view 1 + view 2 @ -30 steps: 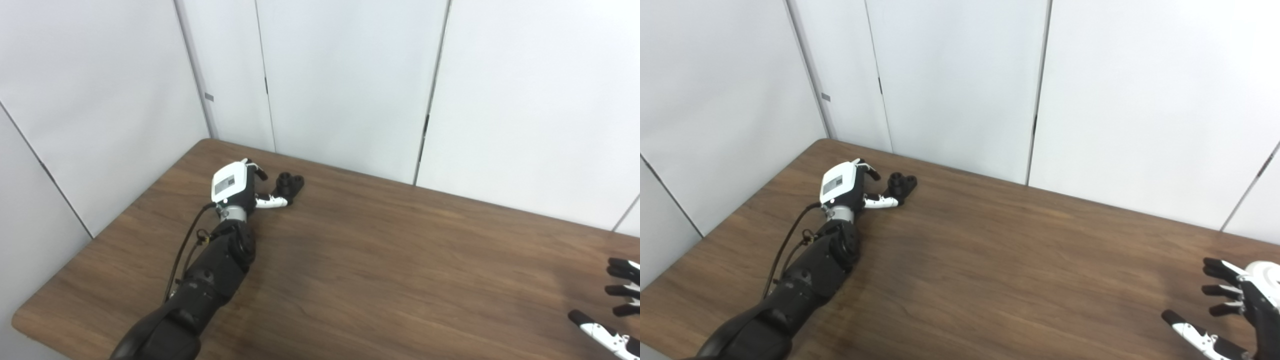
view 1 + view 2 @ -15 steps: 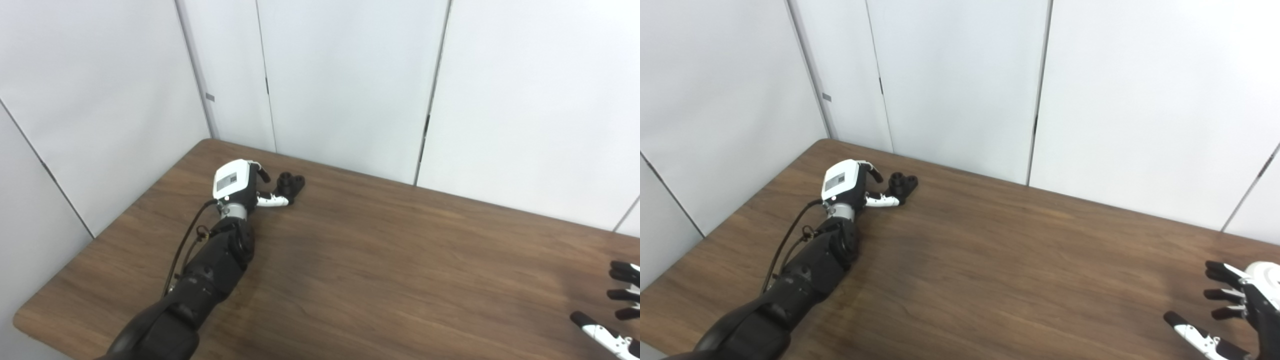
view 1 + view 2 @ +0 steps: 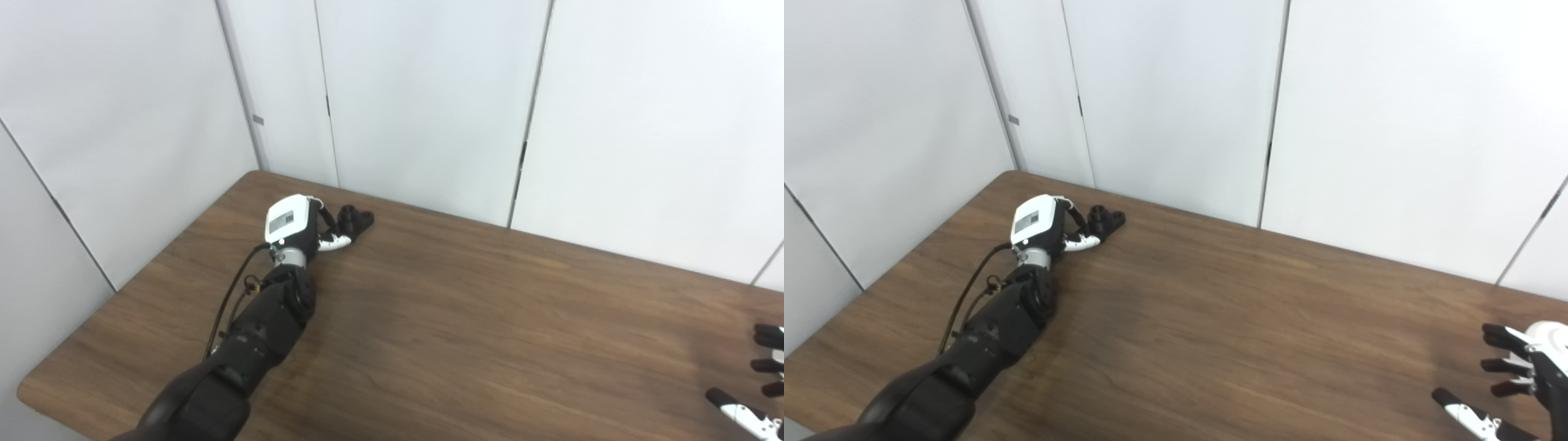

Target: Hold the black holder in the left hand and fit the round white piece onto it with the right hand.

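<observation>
The black holder [image 3: 357,219] lies on the brown table [image 3: 465,331] near its far left corner. My left hand [image 3: 300,223], with its white back plate, reaches it from the near side. Its dark fingers [image 3: 326,215] and white thumb [image 3: 335,241] pinch the holder's near end. The holder still sits low on the table. My right hand [image 3: 1516,383] hovers at the bottom right edge, its fingers spread and holding nothing. A round white piece [image 3: 1551,334] shows just behind those fingers, cut off by the picture's edge.
White wall panels [image 3: 429,104] stand along the table's far and left edges, close behind the holder. My left forearm [image 3: 263,331] and its cable lie across the table's left part.
The left hand slid forward to the holder and its fingers and thumb closed on the near end; the holder shifted slightly. The right hand drifted a little toward the right edge.
</observation>
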Available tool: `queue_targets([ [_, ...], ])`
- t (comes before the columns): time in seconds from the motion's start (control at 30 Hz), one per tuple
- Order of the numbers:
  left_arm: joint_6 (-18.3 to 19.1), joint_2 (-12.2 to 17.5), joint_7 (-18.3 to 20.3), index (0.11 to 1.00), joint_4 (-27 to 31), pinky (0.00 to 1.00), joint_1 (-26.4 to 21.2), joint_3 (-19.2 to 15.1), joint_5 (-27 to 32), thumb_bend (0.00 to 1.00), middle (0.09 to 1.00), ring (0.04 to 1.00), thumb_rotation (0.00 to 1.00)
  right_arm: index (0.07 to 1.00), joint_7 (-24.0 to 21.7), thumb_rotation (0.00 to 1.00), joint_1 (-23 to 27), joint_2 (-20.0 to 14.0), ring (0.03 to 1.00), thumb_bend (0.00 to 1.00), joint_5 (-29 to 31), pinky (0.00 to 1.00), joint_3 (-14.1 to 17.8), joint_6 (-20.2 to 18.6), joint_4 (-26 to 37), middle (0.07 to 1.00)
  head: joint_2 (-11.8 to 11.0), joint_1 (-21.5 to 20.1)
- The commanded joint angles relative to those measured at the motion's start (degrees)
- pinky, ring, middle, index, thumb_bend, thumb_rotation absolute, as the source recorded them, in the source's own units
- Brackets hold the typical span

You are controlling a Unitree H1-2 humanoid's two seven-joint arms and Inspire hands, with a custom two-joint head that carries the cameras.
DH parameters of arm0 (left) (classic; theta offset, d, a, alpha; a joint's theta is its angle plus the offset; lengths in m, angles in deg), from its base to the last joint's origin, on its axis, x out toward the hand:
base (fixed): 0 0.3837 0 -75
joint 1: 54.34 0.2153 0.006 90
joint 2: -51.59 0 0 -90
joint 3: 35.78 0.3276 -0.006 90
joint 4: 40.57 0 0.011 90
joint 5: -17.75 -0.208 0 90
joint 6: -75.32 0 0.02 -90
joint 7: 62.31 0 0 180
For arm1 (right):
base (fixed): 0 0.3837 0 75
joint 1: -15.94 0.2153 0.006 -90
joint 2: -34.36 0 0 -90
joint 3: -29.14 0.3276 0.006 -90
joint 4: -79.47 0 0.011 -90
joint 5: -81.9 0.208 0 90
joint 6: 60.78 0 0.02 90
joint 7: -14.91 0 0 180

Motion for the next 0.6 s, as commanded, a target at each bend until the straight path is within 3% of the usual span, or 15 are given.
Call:
queue_targets([
  [0.0, -0.25, -1.28, 2.68, 0.491, -0.86, 0.67, -0.26, 1.08, 0.78, 0.52, 0.835, 0.848, 0.09, 0.732, 0.12, 0.13, 1.49, -0.94, 0.628, 0.58, -0.31, 0.48, 0.37, 0.55, 1.71, 0.742, 0.02, -0.07],
  [0.27, -0.36, -0.95, 3.22, 0.491, -0.53, 0.69, 0.19, 1.0, 1.35, 0.52, 0.84, 0.852, 0.08, 0.728, -0.04, 0.13, 1.39, -0.69, 0.634, 0.58, -0.44, 0.49, 0.28, 0.09, 2.03, 0.74, 0.16, -0.37],
  [0.43, -0.61, -0.32, 5.82, 0.492, -0.02, 0.69, 0.55, 2.24, 1.2, 0.52, 0.843, 0.853, 0.08, 0.726, -0.21, 0.1, 1.08, -0.8, 0.64, 0.57, -0.76, 0.5, 0.45, -0.19, 2.62, 0.747, 0.46, -0.65],
  [0.57, -3.66, 0.04, 7.43, 0.492, 0.82, 0.68, 1.6, 2.92, 2.21, 0.52, 0.841, 0.858, 0.08, 0.722, -0.09, 0.11, 1.1, -0.66, 0.636, 0.57, -0.77, 0.5, 0.5, 0.08, 2.58, 0.743, 0.45, -0.92],
])
